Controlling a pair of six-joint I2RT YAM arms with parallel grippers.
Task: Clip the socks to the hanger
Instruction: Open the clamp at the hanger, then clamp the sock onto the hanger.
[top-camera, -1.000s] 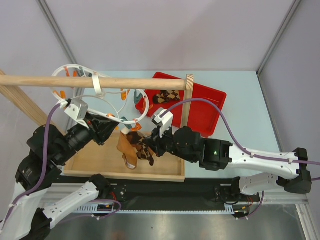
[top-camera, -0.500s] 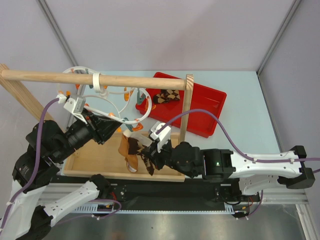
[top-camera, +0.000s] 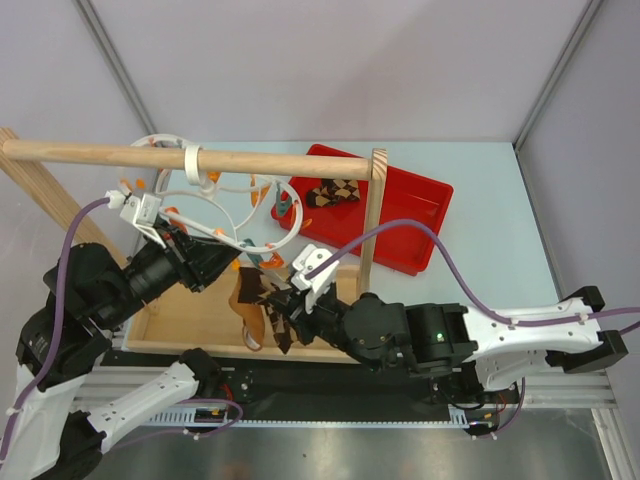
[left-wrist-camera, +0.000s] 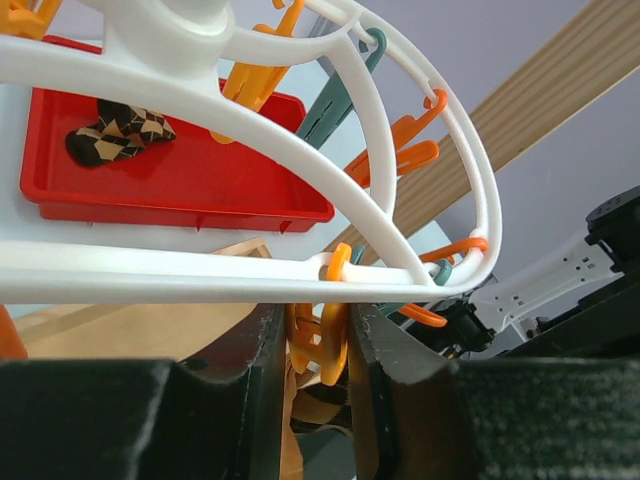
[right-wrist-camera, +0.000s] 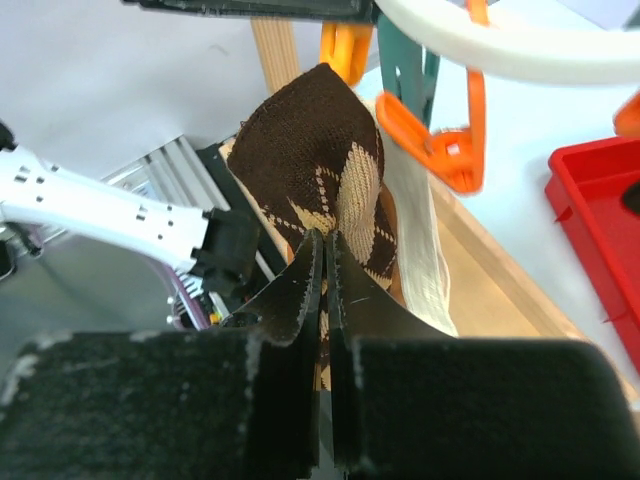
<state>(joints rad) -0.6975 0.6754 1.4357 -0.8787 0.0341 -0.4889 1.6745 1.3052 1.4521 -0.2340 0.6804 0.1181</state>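
Note:
The white wavy ring hanger (top-camera: 262, 225) with orange and teal pegs hangs from the wooden rod (top-camera: 190, 160); it also shows in the left wrist view (left-wrist-camera: 300, 110). My left gripper (top-camera: 232, 260) is shut on an orange peg (left-wrist-camera: 322, 345) at the ring's near edge, squeezing it. My right gripper (top-camera: 285, 300) is shut on a brown argyle sock (right-wrist-camera: 320, 180) and holds its cuff up just under that peg. A second argyle sock (top-camera: 333, 191) lies in the red tray (top-camera: 410, 215). An orange-tan sock (top-camera: 250, 305) hangs below the ring.
A wooden tray base (top-camera: 200, 320) lies under the hanger. A wooden upright post (top-camera: 372, 215) stands beside the red tray. Several free orange and teal pegs (right-wrist-camera: 440, 140) hang close to the sock. The slanted wooden beam (top-camera: 40, 195) is at the left.
My right gripper has carried the sock left and nearer, up under the pegs at the ring's near edge. My left arm has shifted slightly left, still squeezing the peg.

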